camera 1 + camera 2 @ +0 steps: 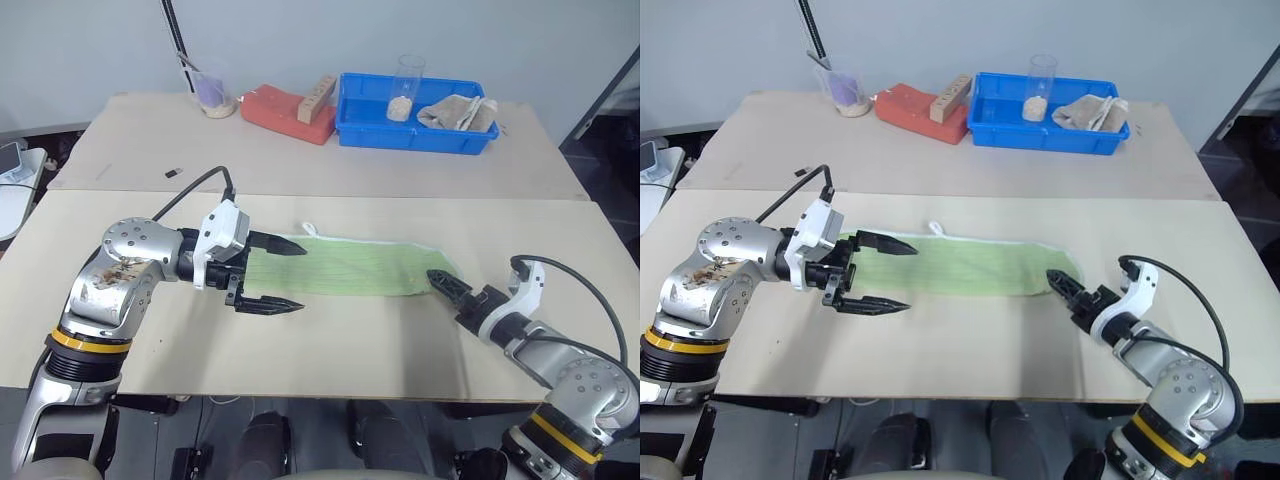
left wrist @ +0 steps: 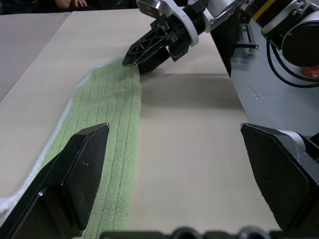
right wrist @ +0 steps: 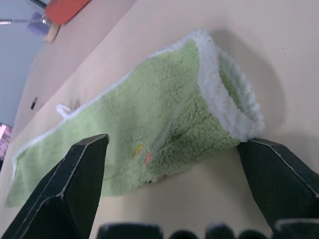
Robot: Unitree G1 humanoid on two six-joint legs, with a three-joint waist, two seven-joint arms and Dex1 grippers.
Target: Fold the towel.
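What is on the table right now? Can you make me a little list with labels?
towel: green towel, folded into a long strip, flat on the table
left gripper: fingers open, at the towel's left end
right gripper: fingers open, at the towel's right end
held: nothing
behind: blue bin with a beige cloth and a clear cup, and a red block

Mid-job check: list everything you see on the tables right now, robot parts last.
towel: one, light green with white edging, folded into a long strip on the near table
bin: one, blue, far table
beige cloth: one, inside the bin
clear tube: one, standing in the bin
red block: one, left of the bin
cup: one, clear, purple contents, far left
left gripper: open, at the towel's left end
right gripper: open, at the towel's right end
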